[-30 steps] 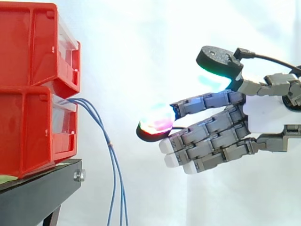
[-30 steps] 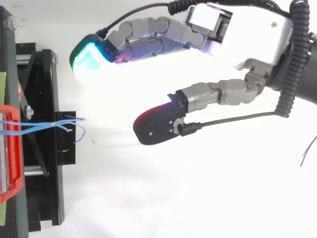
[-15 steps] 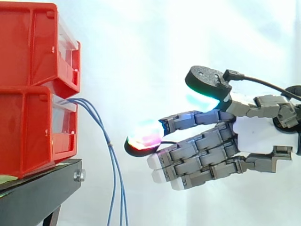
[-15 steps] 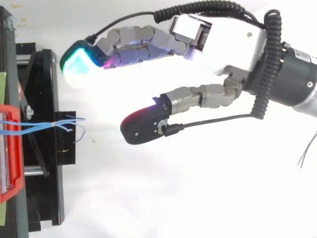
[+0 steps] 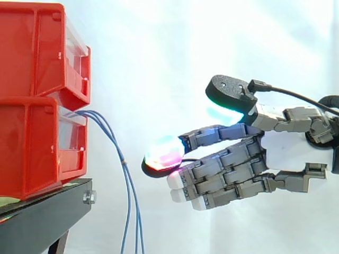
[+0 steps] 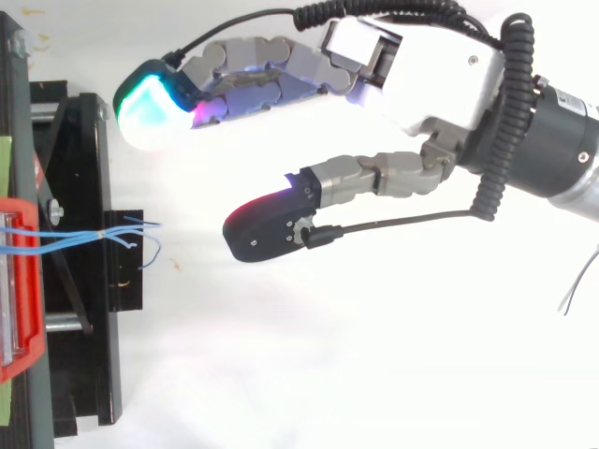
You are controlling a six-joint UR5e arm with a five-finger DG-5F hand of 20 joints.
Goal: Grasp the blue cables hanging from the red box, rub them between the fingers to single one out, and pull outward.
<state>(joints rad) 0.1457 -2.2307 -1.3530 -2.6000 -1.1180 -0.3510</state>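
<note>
1. Hanging out of the lower red box [image 5: 32,148], the blue cables [image 5: 124,160] leave its clear front, bend outward and drop freely in front of the black stand [image 5: 47,211]. Nothing touches them, so they hang loose and close together.
2. Seen from above, the cables [image 6: 94,236] cross the stand and their ends spread a little. I think this closeness is why rubbing is needed to separate one.
3. A second red box [image 5: 37,53] sits on top of the lower one; no cables come from it.
4. The hand [image 5: 288,151] is on the right of the cables, near but clearly apart, at about the height of their upper hanging part.
5. Its fingers [image 5: 164,152] are open and hold nothing. They are almost straight and point toward the boxes.
6. In the top view a wide gap between the two glowing pads faces the stand. I judge it is kept so the cables can enter between them.
7. The grasp is not yet begun. The next move probably needs a gentle approach to the cables, because a hard push could swing the cables aside.
8. Behind all this is the white curtain [image 5: 159,53].
</note>
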